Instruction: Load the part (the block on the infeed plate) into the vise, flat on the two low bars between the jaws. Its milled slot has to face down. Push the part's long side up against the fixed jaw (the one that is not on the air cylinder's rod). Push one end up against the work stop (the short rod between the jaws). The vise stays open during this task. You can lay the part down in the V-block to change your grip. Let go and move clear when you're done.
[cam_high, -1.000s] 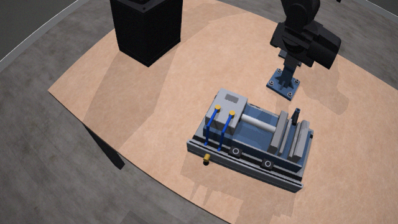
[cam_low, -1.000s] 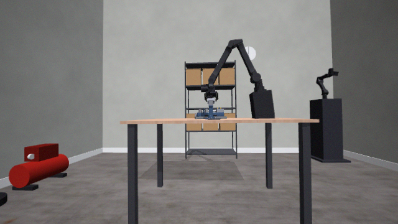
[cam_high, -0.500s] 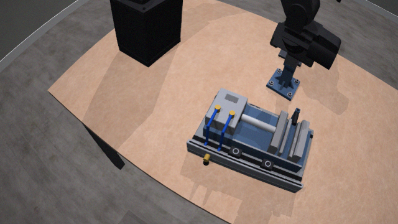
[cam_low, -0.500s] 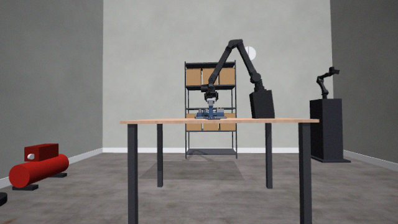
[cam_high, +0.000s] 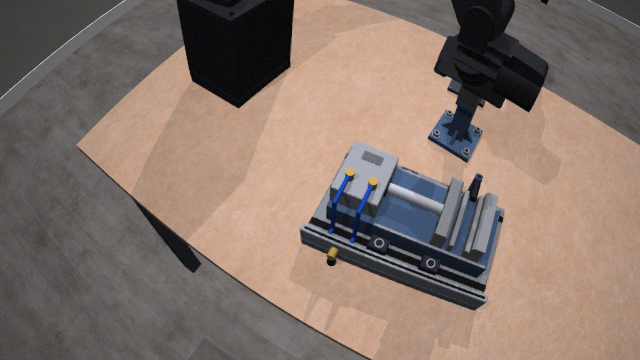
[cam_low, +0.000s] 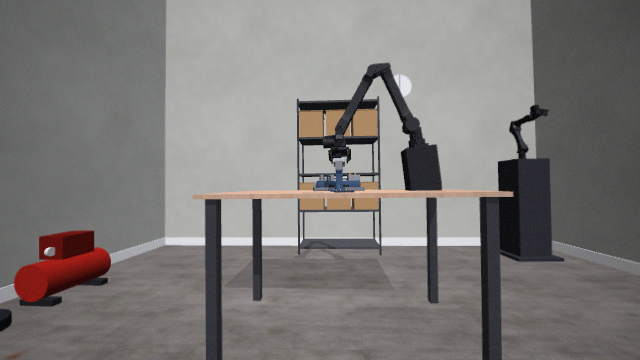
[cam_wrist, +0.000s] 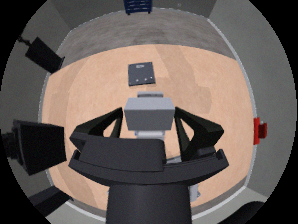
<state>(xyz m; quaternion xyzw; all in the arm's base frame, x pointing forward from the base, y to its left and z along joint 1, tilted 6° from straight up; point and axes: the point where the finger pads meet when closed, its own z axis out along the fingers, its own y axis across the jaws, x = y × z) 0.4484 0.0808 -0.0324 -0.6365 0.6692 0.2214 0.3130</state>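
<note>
Tool (cam_high: 469, 82) (cam_low: 339, 159) (cam_wrist: 148, 110) pointing down over the counter (cam_high: 325, 90) (cam_low: 270, 194) (cam_wrist: 100, 100), its fingers spread and unclenched, one on each side of a pale grey block (cam_low: 340, 159) (cam_wrist: 149, 114). The block is at the top of a blue stand (cam_high: 440, 134) (cam_low: 339, 181) with a bolted foot; whether the fingers touch it, she or he cannot tell. Just beside the stand is an open vise (cam_high: 415, 230) (cam_low: 322, 186), a short dark rod (cam_high: 476, 187) between its jaws. A flat dark plate (cam_wrist: 141, 74) lies near the block

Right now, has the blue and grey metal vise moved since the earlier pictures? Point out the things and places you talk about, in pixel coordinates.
No. Seen beside the tan tabletop (cam_high: 300, 100) (cam_low: 425, 194) (cam_wrist: 100, 90) edge, the vise (cam_high: 415, 220) (cam_low: 322, 185) hasn't shifted any way.
</note>
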